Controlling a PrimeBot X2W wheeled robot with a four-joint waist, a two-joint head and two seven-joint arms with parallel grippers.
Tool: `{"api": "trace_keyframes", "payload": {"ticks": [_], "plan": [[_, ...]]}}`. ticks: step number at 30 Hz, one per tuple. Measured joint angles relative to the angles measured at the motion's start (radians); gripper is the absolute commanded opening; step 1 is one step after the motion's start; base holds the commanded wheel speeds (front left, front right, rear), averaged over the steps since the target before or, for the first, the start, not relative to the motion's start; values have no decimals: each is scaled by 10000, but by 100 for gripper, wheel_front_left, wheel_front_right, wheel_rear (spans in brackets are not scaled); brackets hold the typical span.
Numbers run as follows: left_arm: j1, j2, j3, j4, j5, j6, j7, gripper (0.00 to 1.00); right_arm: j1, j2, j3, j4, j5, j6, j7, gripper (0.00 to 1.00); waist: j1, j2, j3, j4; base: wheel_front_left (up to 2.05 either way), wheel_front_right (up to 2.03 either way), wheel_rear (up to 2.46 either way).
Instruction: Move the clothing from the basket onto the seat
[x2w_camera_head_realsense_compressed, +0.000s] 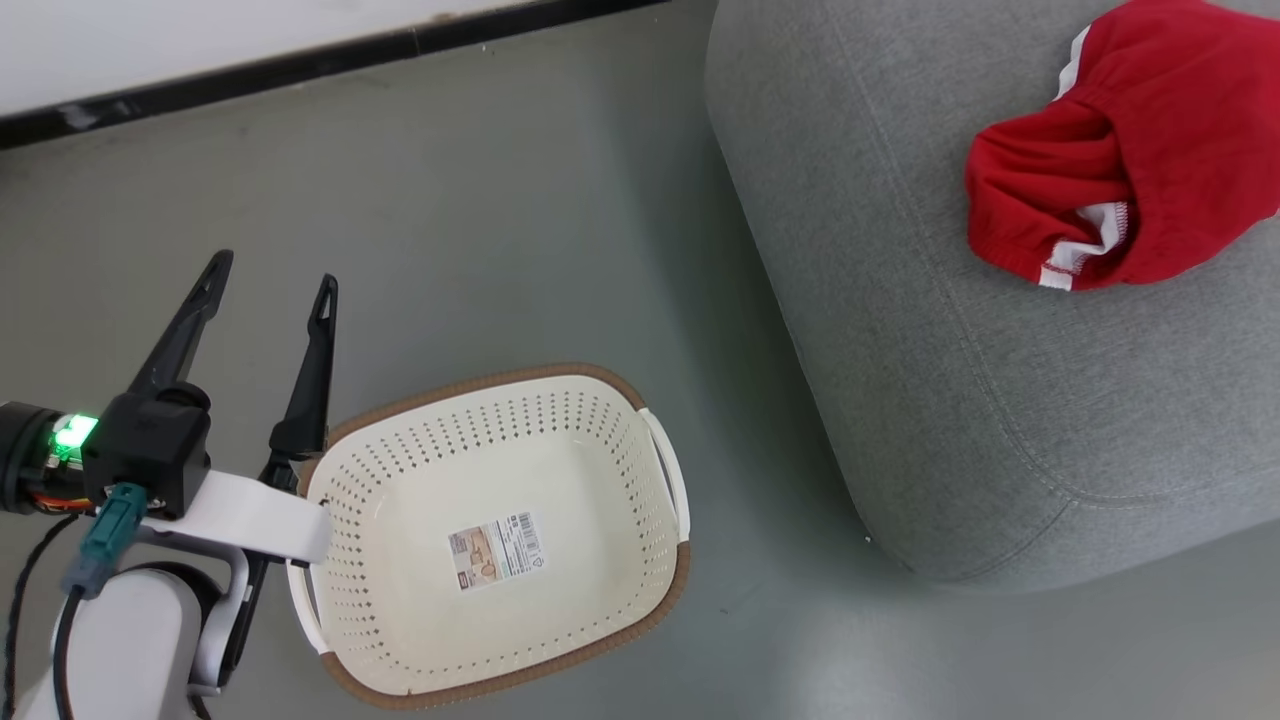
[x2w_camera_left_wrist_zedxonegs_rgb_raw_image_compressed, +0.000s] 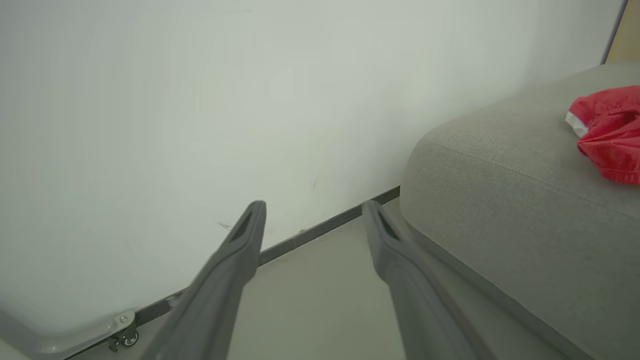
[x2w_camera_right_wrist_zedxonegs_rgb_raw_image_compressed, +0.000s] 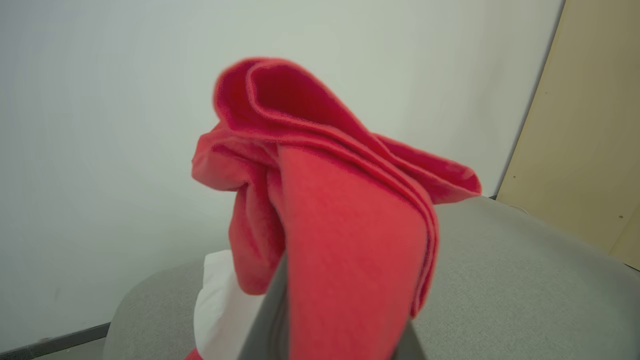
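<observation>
Left fingers stand spread well apart with nothing between them, pointing up the head view over the grey floor. A green light glows on the arm behind them. In the left wrist view these fingers reach towards the foot of a pale wall with only air in the gap.

Right fingers are mostly buried under the clothing. Red folds rise over and between them, and I cannot tell whether they are closed on the fabric or loose beneath it.

Just beside the left fingers, the basket sits on the floor. Its perforated walls and base are in plain sight, and a paper label lies on the base. The white bracket of the left arm overlaps its near left rim.

Across a strip of floor stands the seat, well apart from the basket. The clothing lies bunched on top of the seat, towards its far right, with white trim showing at the folds. The left wrist view catches the same red heap on the seat's upper surface.

Farthest off, a dark baseboard runs along the wall, and a tan panel stands behind the seat.
</observation>
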Motion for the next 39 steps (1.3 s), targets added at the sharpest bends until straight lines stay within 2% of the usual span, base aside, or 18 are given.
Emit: {"api": "trace_keyframes", "payload": {"ticks": [9,23,30,39], "plan": [[-198,257,-8,-449,109,-15,445,100,-248,506,-71,934,-397,0,-232,0,0,0,601,62,0,0,0],[-324,685,98,-1080,234,-27,930,100,-1058,485,-1064,2291,-1281,0,-1172,0,0,0,1381,46,0,0,0],[-320,732,190,-1358,236,-15,1062,100,-1556,274,-1670,2711,-1868,0,-1674,0,0,0,1732,38,0,0,0],[-311,788,297,-1668,236,-2,1154,100,-1826,1187,-1174,3241,-2614,0,-1795,0,0,0,2111,132,0,0,0]]}}
